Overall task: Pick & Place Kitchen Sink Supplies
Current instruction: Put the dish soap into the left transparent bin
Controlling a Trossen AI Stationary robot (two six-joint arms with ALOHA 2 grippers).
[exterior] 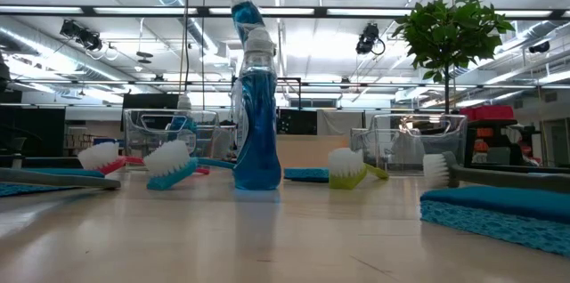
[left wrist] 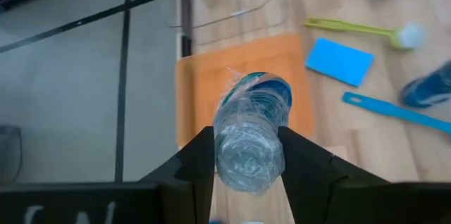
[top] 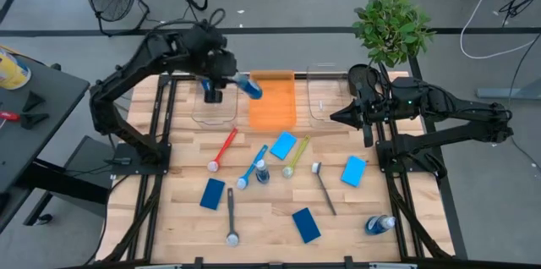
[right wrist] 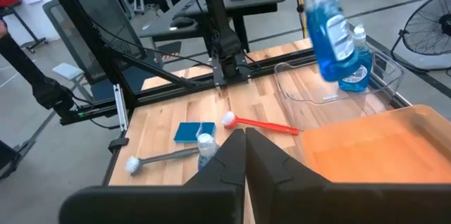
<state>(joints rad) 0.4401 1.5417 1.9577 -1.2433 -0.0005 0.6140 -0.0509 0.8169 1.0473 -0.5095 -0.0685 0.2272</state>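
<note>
Holding a clear bottle [top: 250, 85] of blue liquid, the left tool [top: 237, 80] hangs in the air at the far side of the bench [top: 270, 218], over the near-left edge of the orange bin [top: 272, 100]; its fingers [left wrist: 197, 157] clamp the bottle's neck on both sides, and the bottle is tilted, clear of any surface.

Right tool [top: 336, 117]: fingers pressed together, holding nothing, waiting at the far right over the near edge of the right clear bin [top: 325, 91].

Left clear bin [top: 213, 104], far left: one bottle [right wrist: 354, 65] stands inside it.

Potted plant [top: 391, 28]: beyond the bench's far right corner.

Loose on the bench:
- Red brush [top: 222, 150], just near the left clear bin, lying at a slant.
- Blue brush [top: 251, 167], centre, its head just beside an upright bottle [top: 262, 172].
- Yellow-green brush [top: 296, 156], right of the blue one.
- Grey brush [top: 323, 186], right of centre.
- Second grey brush [top: 231, 216], near left.
- Blue sponges: one [top: 283, 144] in the middle by the orange bin; one [top: 354, 170] at right; one [top: 212, 194] at left; one [top: 306, 224] near centre.
- Bottle [top: 379, 224] standing upright, near right corner.
</note>
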